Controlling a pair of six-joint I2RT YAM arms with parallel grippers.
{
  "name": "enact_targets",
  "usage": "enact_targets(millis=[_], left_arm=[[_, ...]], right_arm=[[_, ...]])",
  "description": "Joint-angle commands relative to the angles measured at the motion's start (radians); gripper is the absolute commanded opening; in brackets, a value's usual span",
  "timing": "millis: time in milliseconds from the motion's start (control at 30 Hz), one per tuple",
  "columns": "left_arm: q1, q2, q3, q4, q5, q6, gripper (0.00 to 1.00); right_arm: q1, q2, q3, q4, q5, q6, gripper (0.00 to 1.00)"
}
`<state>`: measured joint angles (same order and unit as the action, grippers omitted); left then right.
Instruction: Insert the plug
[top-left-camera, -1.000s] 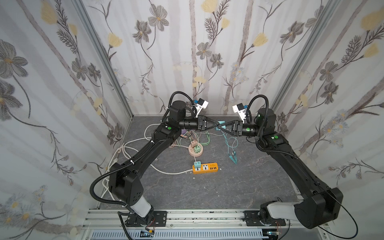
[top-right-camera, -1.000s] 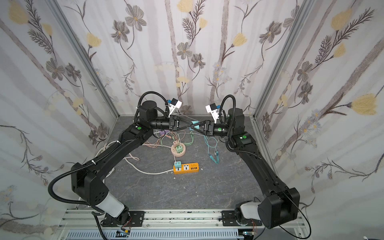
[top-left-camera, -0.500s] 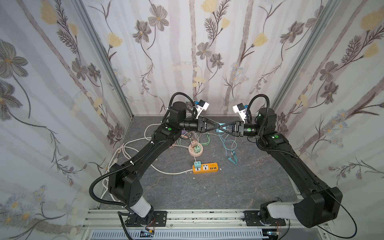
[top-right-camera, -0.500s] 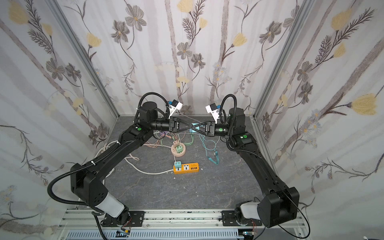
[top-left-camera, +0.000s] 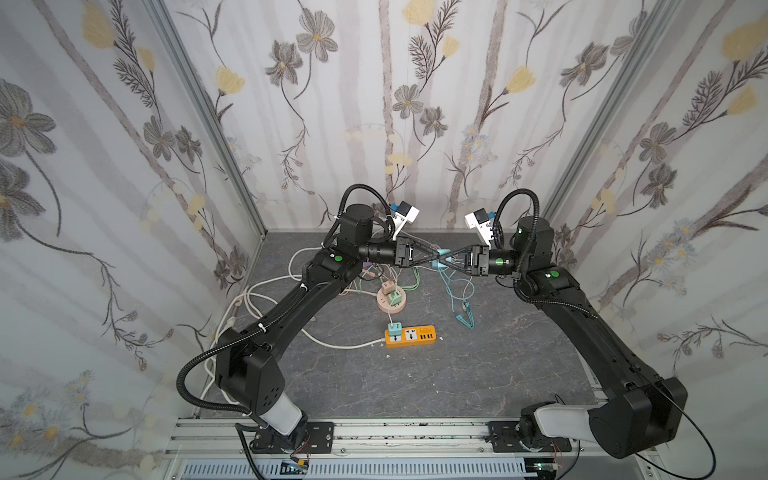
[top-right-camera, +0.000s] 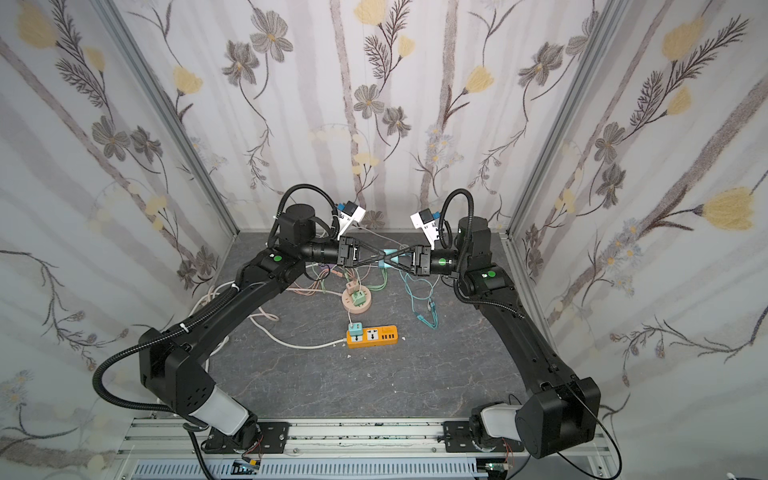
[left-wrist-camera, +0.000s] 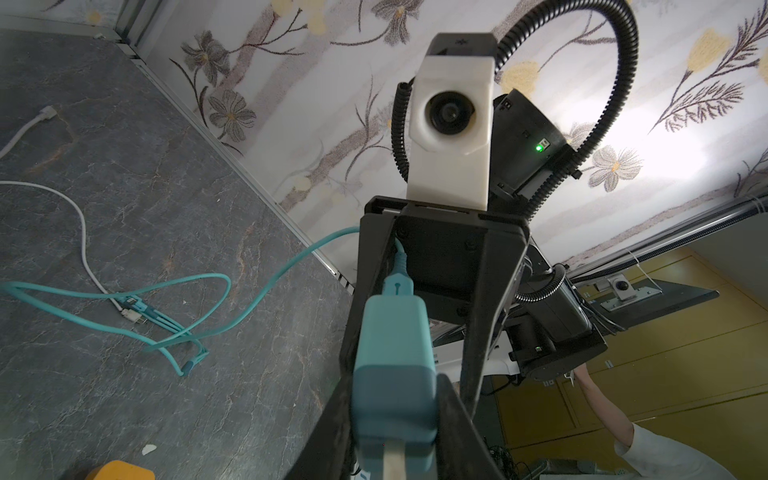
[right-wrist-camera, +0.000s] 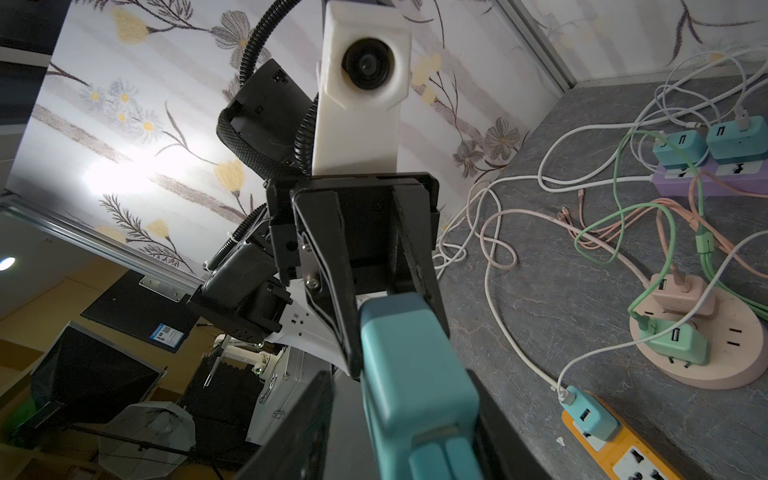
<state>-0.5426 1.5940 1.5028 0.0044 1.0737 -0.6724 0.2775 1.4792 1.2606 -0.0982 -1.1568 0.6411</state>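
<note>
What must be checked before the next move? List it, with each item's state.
1. Left pincer grips the plug: ok, its fingers clamp the sides.
2. Right pincer grips the plug: cannot tell; a gap seems to show on one side.
3. Free socket on the strip: ok, one is open beside the adapter.
4. Cable slack: ok, it hangs in loose loops down to the table.
5. Prongs facing the strip: cannot tell.
</note>
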Motion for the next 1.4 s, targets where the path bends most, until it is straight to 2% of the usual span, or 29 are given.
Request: enact_targets(millis=[0, 100, 133, 267, 400, 700, 833, 1000, 1133, 1233, 1300, 1367], left_arm=[[0.003, -0.011, -0.005, -0.028, -0.014, 0.017, 0.0], [0.005, -0.015, -0.015, 0.04, 0.011, -0.028, 0.0], [0.007, -0.017, -0.013, 0.053, 0.016, -0.037, 0.0], [0.012, -0.024, -0.014, 0.065, 0.026, -0.053, 0.0], [0.015, -0.041, -0.029, 0.062, 0.025, -0.055, 0.0], [0.017, -0.049, -0.042, 0.072, -0.022, -0.069, 0.0], [0.024, -0.059, -0.038, 0.037, -0.151, -0.041, 0.0], [0.036, -0.083, -0.042, 0.048, -0.285, -0.03, 0.0], [0.041, -0.097, -0.038, -0.074, -0.5, 0.035, 0.0], [0.04, -0.087, -0.024, -0.182, -0.606, 0.081, 0.0], [0.04, -0.086, -0.038, -0.188, -0.582, 0.086, 0.0], [0.041, -0.085, -0.042, -0.152, -0.496, 0.069, 0.0]], right_arm=[[-0.007, -0.003, 0.009, 0.007, 0.012, -0.044, 0.16], [-0.007, -0.012, 0.003, -0.012, 0.013, -0.084, 0.42], [-0.007, -0.015, -0.001, -0.018, 0.018, -0.093, 0.47], [-0.02, -0.025, -0.018, -0.024, 0.052, -0.099, 0.64], [-0.042, -0.036, -0.036, -0.016, 0.111, -0.087, 0.71], [-0.013, -0.011, -0.06, 0.109, 0.001, -0.005, 0.72], [0.002, -0.039, -0.148, 0.161, 0.063, 0.019, 0.75], [0.011, -0.061, -0.234, 0.186, 0.068, 0.026, 0.78], [0.025, -0.093, -0.245, 0.111, 0.061, -0.051, 0.81], [0.047, -0.102, -0.238, 0.137, 0.079, -0.039, 0.81], [0.049, -0.097, -0.229, 0.164, 0.177, 0.026, 0.79], [0.044, -0.066, -0.205, 0.164, 0.266, 0.107, 0.73]])
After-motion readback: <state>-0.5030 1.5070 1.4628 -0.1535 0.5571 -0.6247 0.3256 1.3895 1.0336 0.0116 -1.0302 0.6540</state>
